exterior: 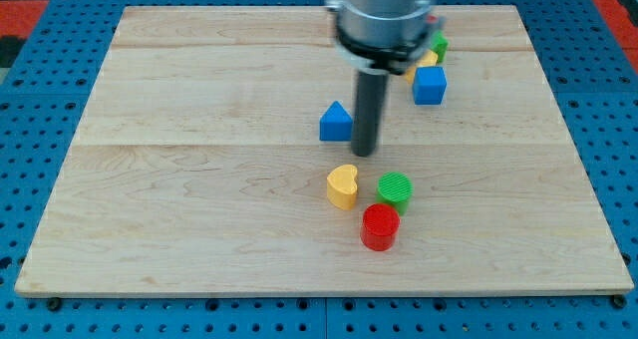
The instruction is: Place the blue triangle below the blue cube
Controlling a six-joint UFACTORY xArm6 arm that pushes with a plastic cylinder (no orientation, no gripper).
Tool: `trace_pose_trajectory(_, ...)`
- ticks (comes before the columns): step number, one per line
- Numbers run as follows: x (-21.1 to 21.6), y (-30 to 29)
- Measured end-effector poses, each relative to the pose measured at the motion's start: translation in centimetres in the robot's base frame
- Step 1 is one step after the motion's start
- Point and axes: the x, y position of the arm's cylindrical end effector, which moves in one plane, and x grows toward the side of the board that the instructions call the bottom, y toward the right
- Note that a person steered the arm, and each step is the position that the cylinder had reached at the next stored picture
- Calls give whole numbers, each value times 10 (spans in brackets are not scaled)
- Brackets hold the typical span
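Note:
The blue triangle point(336, 122) sits near the middle of the wooden board point(199, 179). The blue cube point(430, 85) lies up and to the right of it, near the view's top. My tip point(365, 152) is on the board just right of the blue triangle and slightly below it, close to its right side; I cannot tell if it touches. The blue cube is well to the tip's upper right.
A yellow heart point(342, 186), a green cylinder point(395, 189) and a red cylinder point(380, 226) cluster below the tip. A yellow block point(424, 60) and a green block point(438, 46) sit above the blue cube, partly hidden by the arm.

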Motion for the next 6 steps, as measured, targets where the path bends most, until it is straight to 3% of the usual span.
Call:
trace_pose_trajectory(1, -12, -87)
trace_pose_trajectory(2, -49, -124)
trace_pose_trajectory(5, -14, 66)
trace_pose_trajectory(6, -8, 44)
